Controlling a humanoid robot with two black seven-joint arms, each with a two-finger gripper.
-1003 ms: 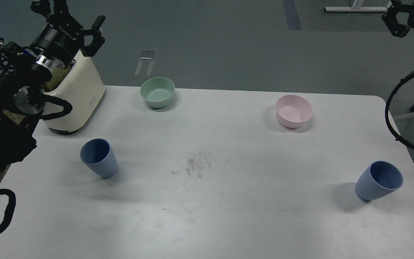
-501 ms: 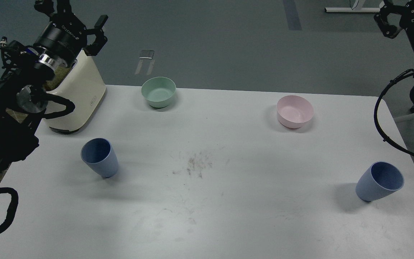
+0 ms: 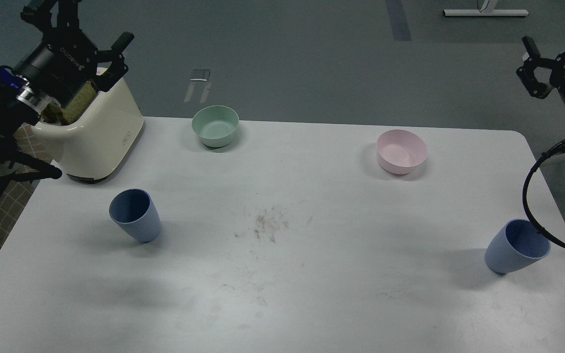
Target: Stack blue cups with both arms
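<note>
- My left gripper (image 3: 79, 27) hung spread and empty at upper left, over the cream appliance (image 3: 97, 135).
- My right gripper (image 3: 532, 66), upper right: open and empty.
- Dark cup (image 3: 135, 215) stood lower left, light cup (image 3: 515, 246) lower right, well apart.
- Green bowl (image 3: 215, 126) and pink bowl (image 3: 401, 151) sat behind them.

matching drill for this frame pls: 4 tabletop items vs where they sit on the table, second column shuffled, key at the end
Items
1. darker blue cup
2. lighter blue cup
3. mint-green bowl
4. pink bowl

Places on the white table
A. far side, right of centre
B. near right edge, under a black cable
C. far edge, right of the cream appliance
D. left side, in front of the cream appliance

Pairs: 1-D, 2-B, 3-C, 4-A
</note>
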